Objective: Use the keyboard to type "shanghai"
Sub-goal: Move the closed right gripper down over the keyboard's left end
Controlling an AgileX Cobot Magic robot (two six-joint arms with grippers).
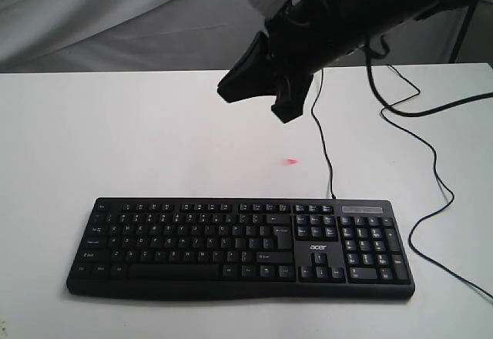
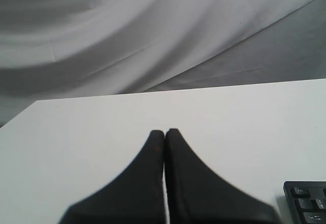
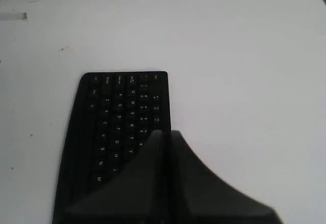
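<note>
The black keyboard [image 1: 231, 246] with white-lettered keys, a number pad and an "acer" logo lies flat on the white table near its front edge. My right gripper [image 1: 225, 92] hangs in the air well above and behind the keyboard, reaching in from the upper right with its tip pointing down and left. In the right wrist view the right gripper [image 3: 167, 132] is shut and empty, with the letter keys [image 3: 117, 117] below it. My left gripper [image 2: 164, 131] is shut and empty over bare table. One corner of the keyboard [image 2: 305, 203] shows beside it. The exterior view does not show the left gripper.
The keyboard's thin black cable [image 1: 327, 146] runs back over the table. More black cables [image 1: 431, 169] loop across the table's right side. A small red spot [image 1: 290, 162] lies on the table behind the keyboard. Grey cloth [image 2: 127, 30] hangs behind the table.
</note>
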